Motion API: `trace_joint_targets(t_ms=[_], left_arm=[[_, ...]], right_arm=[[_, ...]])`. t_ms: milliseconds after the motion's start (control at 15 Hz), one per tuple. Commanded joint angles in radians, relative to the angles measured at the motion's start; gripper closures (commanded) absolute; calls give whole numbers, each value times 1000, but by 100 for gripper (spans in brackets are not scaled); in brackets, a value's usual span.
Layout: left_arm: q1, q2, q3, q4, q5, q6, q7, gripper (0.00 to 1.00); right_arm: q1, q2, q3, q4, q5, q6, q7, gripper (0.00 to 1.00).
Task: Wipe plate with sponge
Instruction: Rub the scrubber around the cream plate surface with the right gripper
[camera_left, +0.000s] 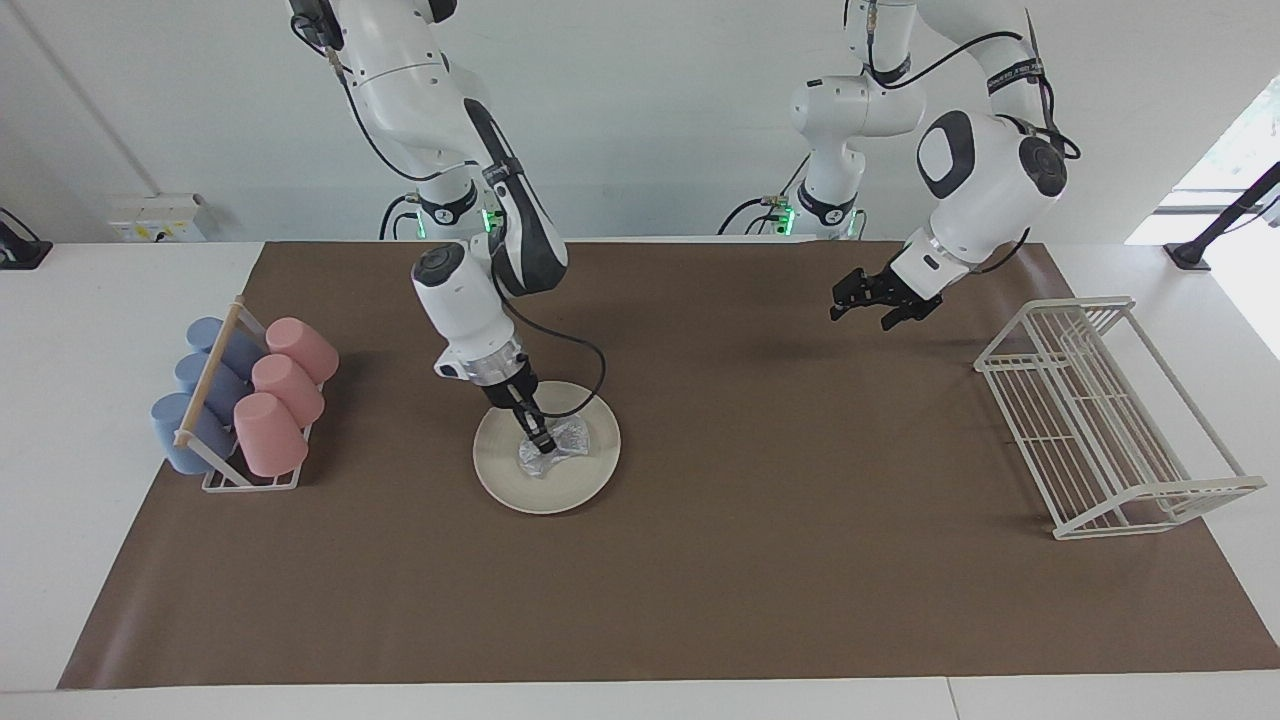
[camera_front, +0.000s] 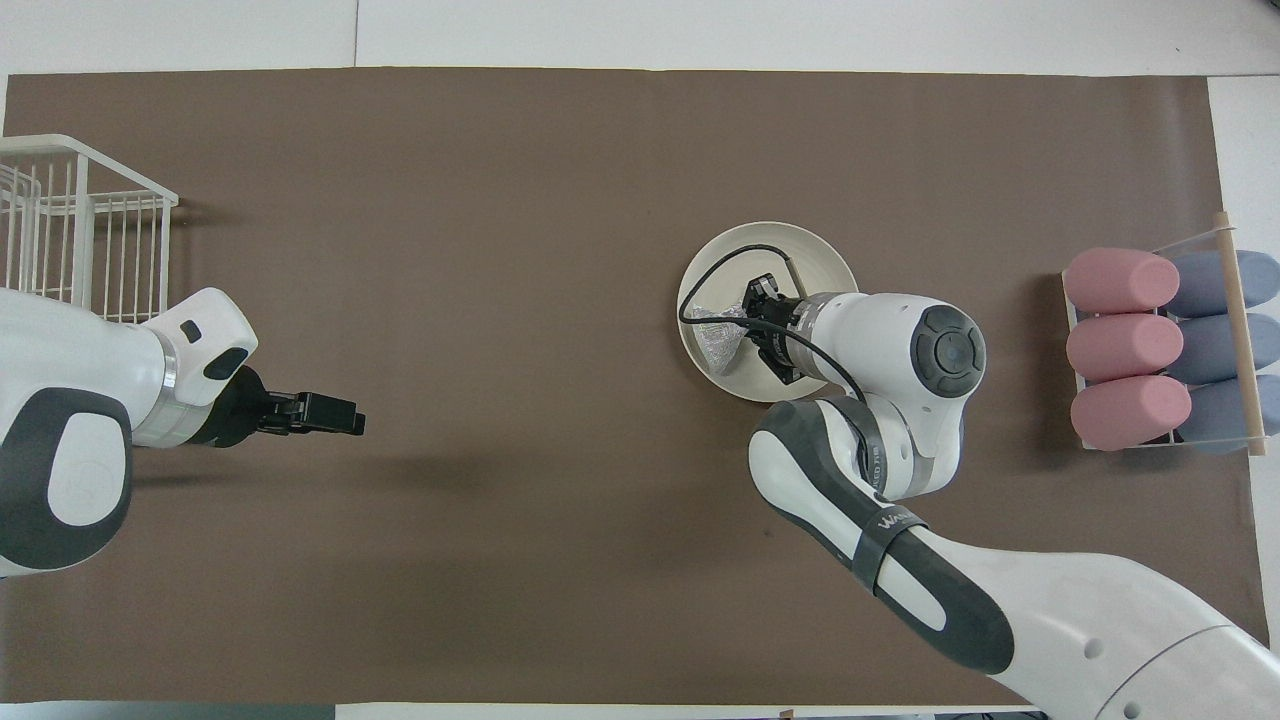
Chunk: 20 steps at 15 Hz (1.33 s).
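You had the right gripper (camera_left: 543, 444) down on the plate (camera_left: 590, 470), its fingertips pinched tight on the sponge (camera_left: 560, 447), which lay pressed against the dish's inner surface. In the overhead view the sponge (camera_front: 722, 334) sat at about nine o'clock within the plate (camera_front: 800, 245), close to the rim toward the left arm's end of the table, and the right gripper (camera_front: 752, 318) covered the dish's centre and its three o'clock side. How much of the pad actually touched the dish is hard to say, since the fingers hid part of it. The plate itself rested on the brown mat (camera_left: 700, 580), toward the right arm's end of the table, with the cup rack (camera_left: 232, 470) well apart from it at that end, at three o'clock of the dish in the overhead view; pink cups (camera_left: 280, 392) and blue cups (camera_left: 195, 385) lay in it on their sides. Your left gripper (camera_left: 868, 302) waited in the air over bare mat with its fingers spread wide and nothing between them. The white wire rack (camera_left: 1100, 420) stood near it at the left arm's end, at about ten o'clock of the left gripper (camera_front: 335, 416) in the overhead view.
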Motion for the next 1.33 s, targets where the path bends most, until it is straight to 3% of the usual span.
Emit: trace_joint_targets(t_ms=[0,931,1263], left_arm=[[-4,5,-1,3,22,16,-20,0],[-4,4,-1,4,23,24,-20,0],[2,-3,-1,16,22,25,-26,0]], right_arm=[[-29,20,2,-14,25,-7,-121,100],[71,15,3,15,25,-16,190,100],[111,-34,-4,219,-3,-324,463,100]])
